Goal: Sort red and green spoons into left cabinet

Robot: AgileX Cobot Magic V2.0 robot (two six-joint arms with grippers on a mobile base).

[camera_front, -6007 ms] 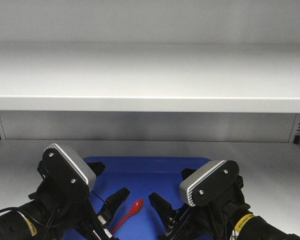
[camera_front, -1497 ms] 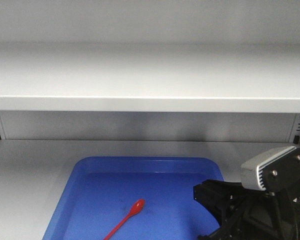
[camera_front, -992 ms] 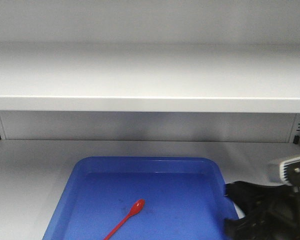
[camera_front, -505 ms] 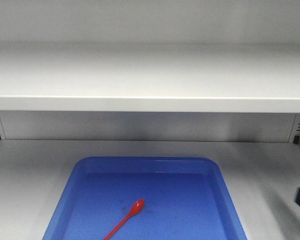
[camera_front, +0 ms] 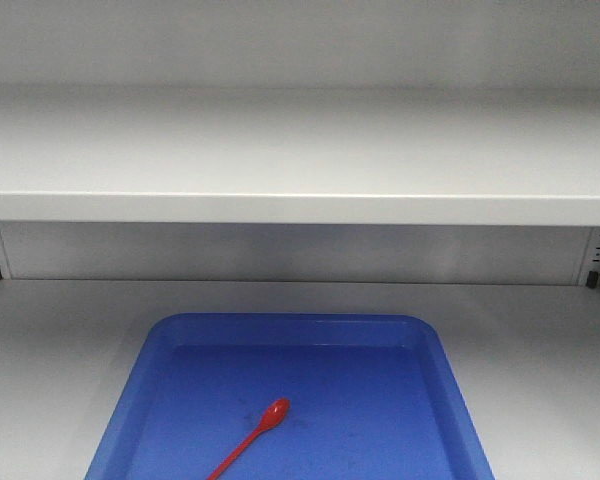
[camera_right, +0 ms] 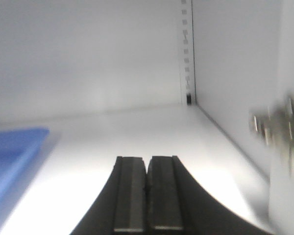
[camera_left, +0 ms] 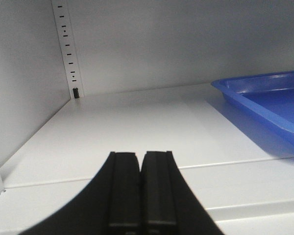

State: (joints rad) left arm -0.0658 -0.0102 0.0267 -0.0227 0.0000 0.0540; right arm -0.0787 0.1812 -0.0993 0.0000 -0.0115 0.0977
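Observation:
A red spoon (camera_front: 252,438) lies in the blue tray (camera_front: 440,360) on the floor of the left cabinet (camera_front: 300,250), bowl toward the back. The green spoon is out of view. Neither gripper shows in the front view. In the left wrist view my left gripper (camera_left: 140,156) is shut with nothing between its fingers, low over the cabinet floor to the left of the tray (camera_left: 235,90). My right gripper (camera_right: 147,161) is likewise shut and empty, over the floor right of the tray (camera_right: 14,142).
A horizontal shelf (camera_front: 300,208) spans the cabinet above the tray. Peg-hole rails run up the back corners (camera_left: 68,49) (camera_right: 185,54). The left side wall (camera_left: 19,88) and right side wall (camera_right: 235,88) stand close. A blurred metal hinge (camera_right: 279,127) is at the right.
Both arms have left the front view: the left arm went first, then the right arm slid out to the right. The red spoon stays in the tray.

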